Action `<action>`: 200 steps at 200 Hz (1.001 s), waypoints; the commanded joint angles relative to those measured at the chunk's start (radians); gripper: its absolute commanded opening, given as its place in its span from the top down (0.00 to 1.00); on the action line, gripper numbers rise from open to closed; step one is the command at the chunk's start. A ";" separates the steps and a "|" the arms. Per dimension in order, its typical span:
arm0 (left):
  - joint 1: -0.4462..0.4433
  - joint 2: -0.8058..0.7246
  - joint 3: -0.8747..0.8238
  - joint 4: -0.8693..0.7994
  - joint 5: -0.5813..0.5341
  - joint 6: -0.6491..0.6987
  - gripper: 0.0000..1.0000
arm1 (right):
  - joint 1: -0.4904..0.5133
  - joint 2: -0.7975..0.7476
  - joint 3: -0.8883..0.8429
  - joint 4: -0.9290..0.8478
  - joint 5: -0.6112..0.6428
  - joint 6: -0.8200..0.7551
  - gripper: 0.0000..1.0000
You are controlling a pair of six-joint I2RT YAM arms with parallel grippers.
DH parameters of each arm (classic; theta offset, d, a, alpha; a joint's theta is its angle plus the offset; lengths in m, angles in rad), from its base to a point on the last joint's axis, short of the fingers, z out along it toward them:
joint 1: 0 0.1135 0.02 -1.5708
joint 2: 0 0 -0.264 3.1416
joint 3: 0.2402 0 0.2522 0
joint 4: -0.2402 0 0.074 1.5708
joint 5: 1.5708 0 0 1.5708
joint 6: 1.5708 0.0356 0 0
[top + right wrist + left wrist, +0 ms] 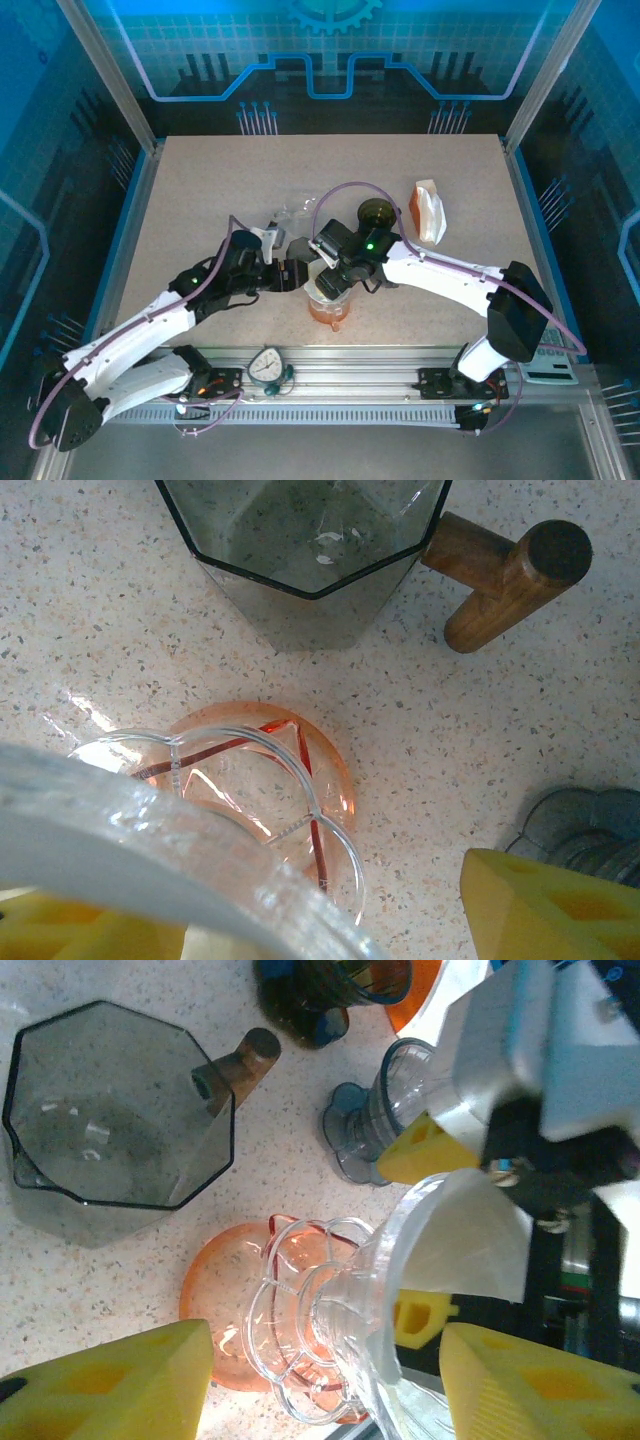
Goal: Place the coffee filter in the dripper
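The clear glass dripper (330,1330) stands on an orange saucer (215,1290) near the table's front edge (322,298). A white coffee filter (460,1240) lies inside its cone. My left gripper (325,1385) is open, with one yellow finger on each side of the dripper's rim and a gap on both sides. From the other side my right gripper (315,920) straddles the dripper's rim (200,850). It is open, and its right finger (540,905) stands well off the glass. Both grippers, left (290,272) and right (335,283), meet over the dripper.
A dark octagonal glass server (110,1130) with a wooden handle (510,580) stands just beyond the dripper. A grey-blue glass stand (365,1130), a dark cup (377,213) and an orange-white packet (430,210) sit further back. A round timer (268,366) lies on the front rail.
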 commanded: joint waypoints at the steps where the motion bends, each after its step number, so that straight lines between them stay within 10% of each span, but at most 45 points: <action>1: 0.000 0.019 -0.011 0.009 0.016 -0.008 0.39 | 0.012 0.010 -0.003 -0.013 -0.001 0.004 0.29; 114: -0.002 0.039 -0.007 0.014 0.075 -0.047 0.64 | 0.014 -0.002 0.008 -0.012 -0.001 0.009 0.28; 200: -0.001 0.039 -0.013 0.016 0.069 -0.054 0.63 | 0.002 -0.146 0.005 -0.042 0.044 0.033 0.24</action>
